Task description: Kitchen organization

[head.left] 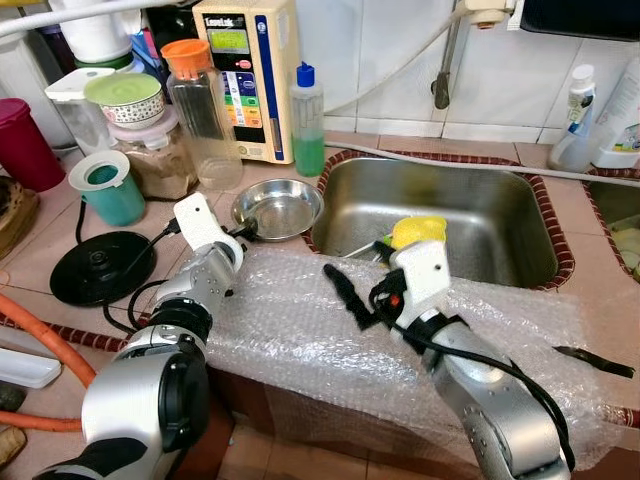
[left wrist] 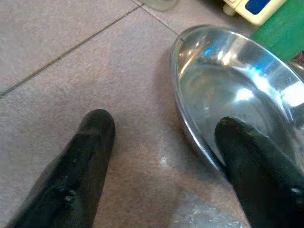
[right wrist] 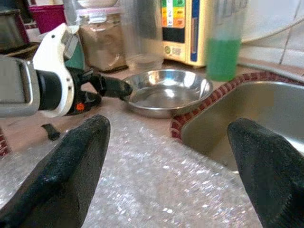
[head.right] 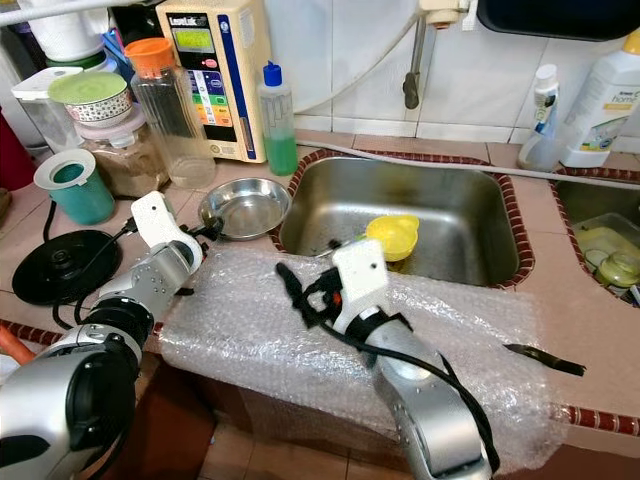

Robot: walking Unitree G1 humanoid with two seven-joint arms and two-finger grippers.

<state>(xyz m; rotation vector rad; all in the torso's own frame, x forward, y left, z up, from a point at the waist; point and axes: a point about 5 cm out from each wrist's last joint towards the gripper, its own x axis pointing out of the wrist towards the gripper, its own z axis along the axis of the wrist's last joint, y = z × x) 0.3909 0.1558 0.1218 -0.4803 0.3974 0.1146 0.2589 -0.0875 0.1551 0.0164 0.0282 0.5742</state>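
Observation:
A shallow steel bowl [head.left: 278, 208] sits on the counter just left of the sink [head.left: 480, 215]. My left gripper [head.left: 245, 232] is open at the bowl's near rim. In the left wrist view one finger [left wrist: 95, 137] rests on the counter outside the bowl [left wrist: 237, 85] and the other finger [left wrist: 242, 142] lies inside it. My right gripper [head.right: 305, 290] hangs open over a sheet of bubble wrap [head.left: 300, 330] spread along the counter's front edge, holding nothing. A yellow cup [head.left: 420, 230] lies in the sink.
Behind the bowl stand a green soap bottle [head.left: 307, 120], a cream water machine [head.left: 250, 70], jars and a teal cup [head.left: 105, 190]. A black kettle base [head.left: 100, 265] with its cord lies left of my left arm. A dark knife [head.left: 595, 360] lies at the right.

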